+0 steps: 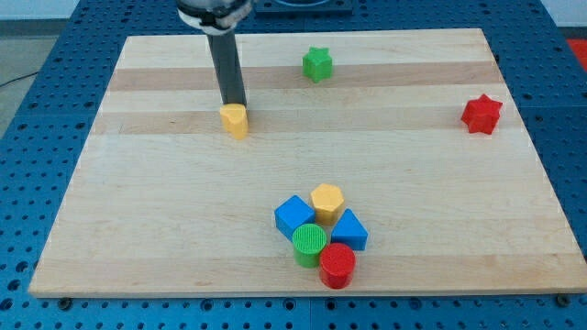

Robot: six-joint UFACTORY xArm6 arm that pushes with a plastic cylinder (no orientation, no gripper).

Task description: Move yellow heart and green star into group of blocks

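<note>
My tip [236, 104] touches the top edge of the one small yellow heart block [236, 120]; it has no fingers to open or close. One green star block [317, 63] sits toward the view's top. Five blocks cluster near the bottom: yellow hexagon [326, 199], blue cube [294, 216], blue triangle [348, 229], green cylinder [310, 243], red cylinder [337, 264]. One red star [481, 114] lies right, on the pale wooden board [138, 220] over a blue pegboard [27, 183].
</note>
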